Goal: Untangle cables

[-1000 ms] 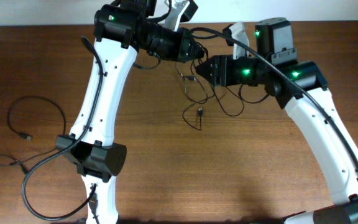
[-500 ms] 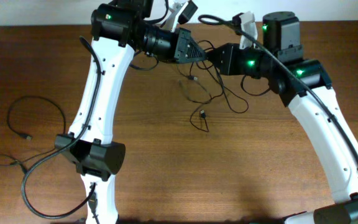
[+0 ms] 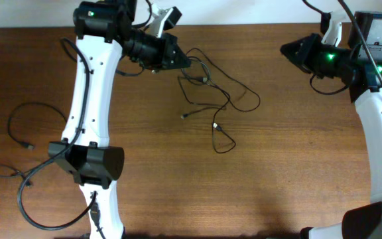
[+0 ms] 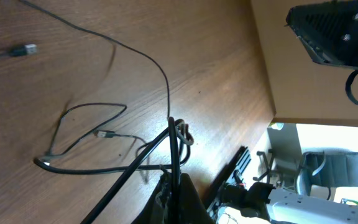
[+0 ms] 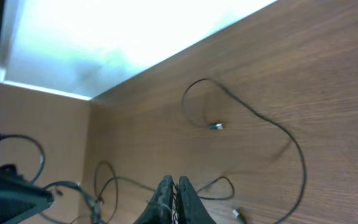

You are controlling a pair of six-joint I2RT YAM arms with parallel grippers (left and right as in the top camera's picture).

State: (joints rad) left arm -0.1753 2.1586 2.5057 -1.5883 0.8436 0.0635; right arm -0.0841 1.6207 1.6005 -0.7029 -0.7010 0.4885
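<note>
Tangled thin black cables (image 3: pixel 221 93) lie spread in loops at the table's middle back, with small plugs (image 3: pixel 215 126) at the ends. My left gripper (image 3: pixel 180 61) is shut on a strand at the bundle's left end; in the left wrist view the cord (image 4: pixel 174 146) runs into the jaws (image 4: pixel 178 180). My right gripper (image 3: pixel 288 50) is shut and empty at the back right, well apart from the cables. The right wrist view shows its closed fingers (image 5: pixel 174 186) above cable loops (image 5: pixel 260 118) and a plug (image 5: pixel 216 126).
A separate thin cable (image 3: pixel 42 116) lies in a loop at the table's left, with another strand (image 3: pixel 2 172) near the left edge. Thick arm cables (image 3: pixel 32 192) hang by the left arm's base. The back table edge (image 3: pixel 244 25) is close behind both grippers.
The arms have pulled apart. The right gripper moved far right and let go of the bundle. The left gripper moved left, still holding a strand. The cables dropped and spread out.
</note>
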